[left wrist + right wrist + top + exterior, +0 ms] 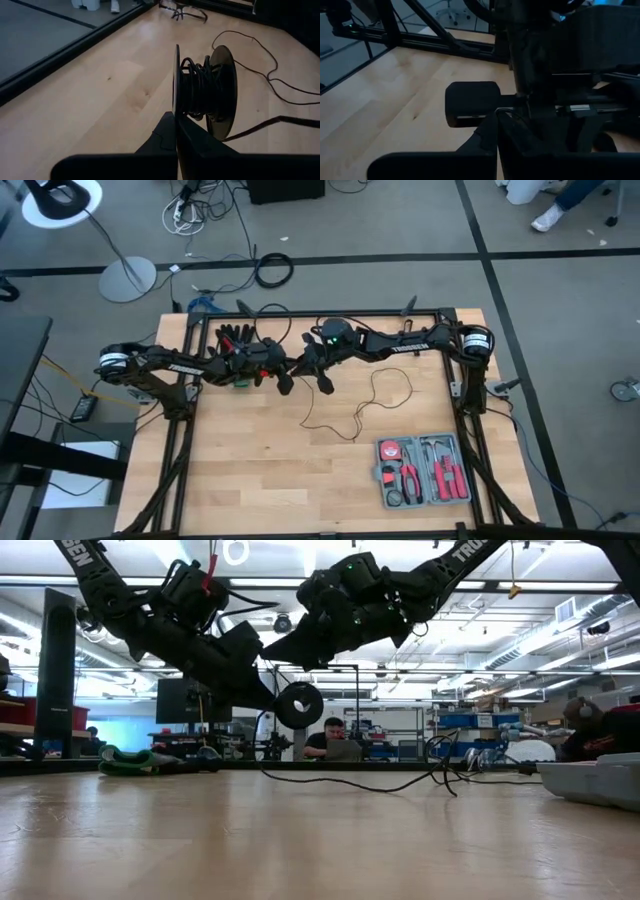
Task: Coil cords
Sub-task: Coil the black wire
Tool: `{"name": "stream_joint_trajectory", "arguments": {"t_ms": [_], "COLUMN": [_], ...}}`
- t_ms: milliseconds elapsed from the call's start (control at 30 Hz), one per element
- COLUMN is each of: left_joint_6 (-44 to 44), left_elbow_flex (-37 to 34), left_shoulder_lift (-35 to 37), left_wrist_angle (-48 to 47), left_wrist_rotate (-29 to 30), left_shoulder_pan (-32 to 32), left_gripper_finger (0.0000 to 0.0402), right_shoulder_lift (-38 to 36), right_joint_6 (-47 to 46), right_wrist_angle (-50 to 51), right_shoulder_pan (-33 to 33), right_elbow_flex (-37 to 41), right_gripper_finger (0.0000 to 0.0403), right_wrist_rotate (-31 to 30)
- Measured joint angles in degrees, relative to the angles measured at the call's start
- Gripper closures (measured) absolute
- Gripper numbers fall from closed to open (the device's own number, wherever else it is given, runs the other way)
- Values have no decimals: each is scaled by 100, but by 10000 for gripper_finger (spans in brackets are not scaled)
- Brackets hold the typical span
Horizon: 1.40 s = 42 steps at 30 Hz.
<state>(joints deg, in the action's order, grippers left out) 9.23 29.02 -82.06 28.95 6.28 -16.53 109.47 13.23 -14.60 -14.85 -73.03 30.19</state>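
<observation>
The cord is a thin black wire, partly wound on a small black spool (205,90) with two round discs. The spool hangs in the air (300,705) above the table's middle, at my left gripper (176,119), which is shut on it. The rest of the wire lies in loose loops on the wood (385,385) toward the table's right, also seen in the low view (380,783). My right gripper (497,119) is shut just right of the left one (326,383), facing the left arm's hand; a thin strand (509,115) shows at its fingertips. My left gripper pinches the rim of the spool's near disc (176,107) edge-on between its two fingers, only at their tips. The fingers slant down from the table's left. The spool is lifted clear with its discs upright. My right gripper appears to pinch the wire (506,114) at its fingertips, coming from the table's right. The strand is too thin to tell more.
A grey open tool case (424,470) with red-handled tools lies at the near right; its edge shows in the low view (595,780). A black glove (235,338) lies at the far left, behind the left arm. Bare wood spreads over the near left.
</observation>
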Motion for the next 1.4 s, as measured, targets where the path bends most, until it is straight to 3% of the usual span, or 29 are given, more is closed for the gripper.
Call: {"name": "stream_joint_trajectory", "arguments": {"t_ms": [367, 700, 1000, 1133, 1267, 1400], "left_joint_6": [0, 60, 360, 746, 1187, 1589], "left_elbow_flex": [2, 2, -161, -521, -1031, -1465], "left_shoulder_lift": [0, 0, 0, 0, 0, 6], "left_wrist_angle": [-23, -234, -216, 452, 1718, 2817], "left_wrist_rotate": [5, -247, 372, 396, 332, 250], "left_shoulder_pan": [1, -1, -3, -12, -16, -14], "left_gripper_finger": [402, 402, 402, 402, 402, 402], "right_shoulder_lift": [4, 4, -482, -662, -659, -654], "right_joint_6": [0, -360, -517, -433, -493, -877], "right_wrist_angle": [-498, -287, 1587, 2089, 2379, 1626], "right_shoulder_pan": [-72, -337, -721, -745, -744, -592], "right_elbow_flex": [2, -2, -2, 35, 220, 788], "right_gripper_finger": [403, 403, 403, 403, 403, 403], "right_wrist_rotate": [318, 67, -857, -1160, -1521, -1806]}}
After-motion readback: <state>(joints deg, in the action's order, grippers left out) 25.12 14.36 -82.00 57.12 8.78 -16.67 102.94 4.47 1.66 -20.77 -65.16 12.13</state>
